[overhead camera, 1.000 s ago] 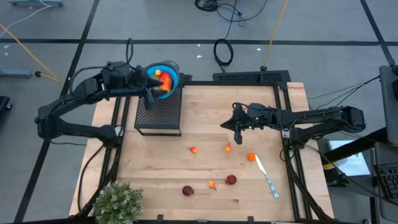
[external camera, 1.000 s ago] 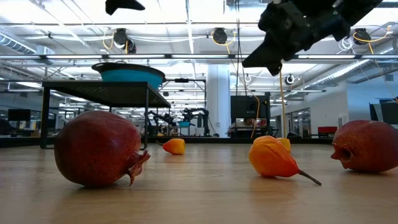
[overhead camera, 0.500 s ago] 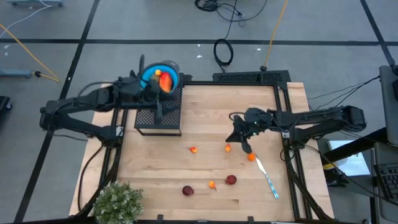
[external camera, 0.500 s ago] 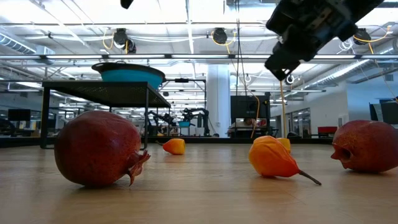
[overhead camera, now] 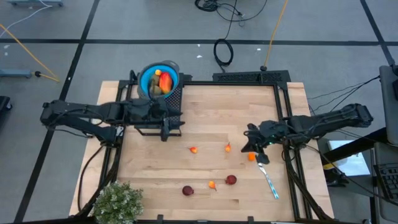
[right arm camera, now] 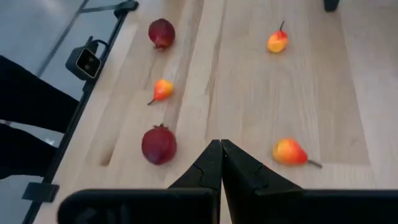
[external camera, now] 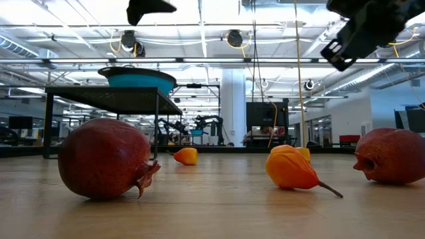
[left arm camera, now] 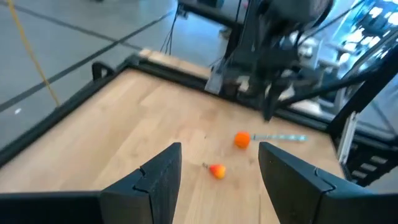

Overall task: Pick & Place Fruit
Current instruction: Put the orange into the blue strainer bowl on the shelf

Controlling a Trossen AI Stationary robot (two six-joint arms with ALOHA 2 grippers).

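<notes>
jaws of the right gripper (overhead camera: 252,147) are pressed together and hold nothing, as the right wrist view shows them meeting in a point; they hang over the counter (overhead camera: 211,106) just beside the round orange fruit (overhead camera: 252,157), with the stemmed orange bit (overhead camera: 227,148) a little further toward the middle. the left gripper (overhead camera: 166,132) has its jaws partly open and empty, hovering by the black stand (overhead camera: 158,118), below the blue bowl (overhead camera: 159,79) that already carries some fruit. the rest lie loose on the counter: two dark red balls (overhead camera: 188,190) (overhead camera: 231,180) and more orange bits (overhead camera: 193,150) (overhead camera: 212,185). the right arm is much the nearer to the round orange one, which sits on the near-edge side of its tips, so i judge that is its pick, and the jaws must open first.
</notes>
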